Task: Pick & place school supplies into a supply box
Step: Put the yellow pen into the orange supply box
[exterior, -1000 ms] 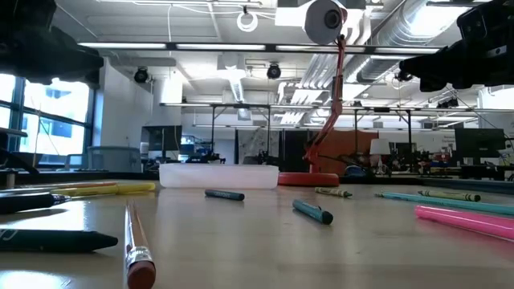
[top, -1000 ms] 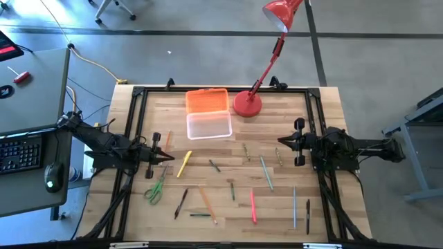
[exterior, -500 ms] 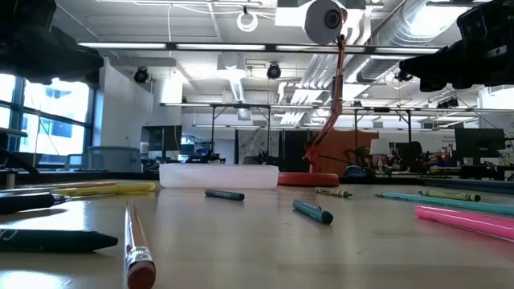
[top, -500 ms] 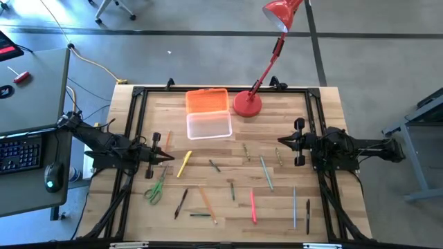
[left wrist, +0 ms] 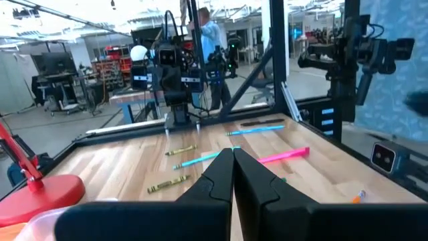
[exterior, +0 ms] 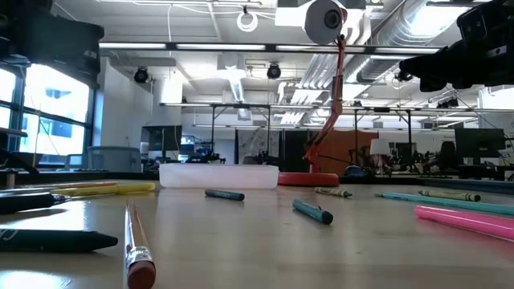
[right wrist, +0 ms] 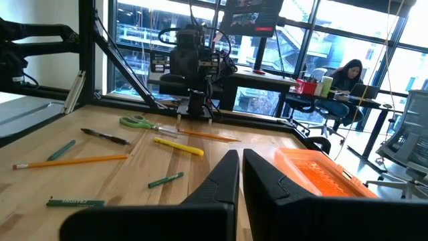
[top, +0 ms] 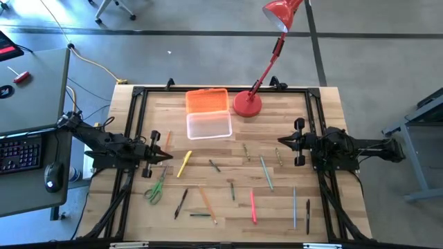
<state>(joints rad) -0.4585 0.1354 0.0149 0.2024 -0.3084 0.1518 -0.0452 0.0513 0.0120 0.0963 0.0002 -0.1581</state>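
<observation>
Wooden tabletop (top: 228, 211) fills our view. We see the left gripper (top: 168, 156) at the left edge, fingers pressed together on nothing; the right gripper (top: 280, 144) likewise closed and empty opposite. Between them lie scattered school supplies (top: 208, 200). Farther back, the supply box (top: 208, 125) sits open beside the red lamp (top: 247, 104).

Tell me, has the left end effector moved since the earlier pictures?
Yes, slightly. In the low view the left end effector has risen a little.
</observation>
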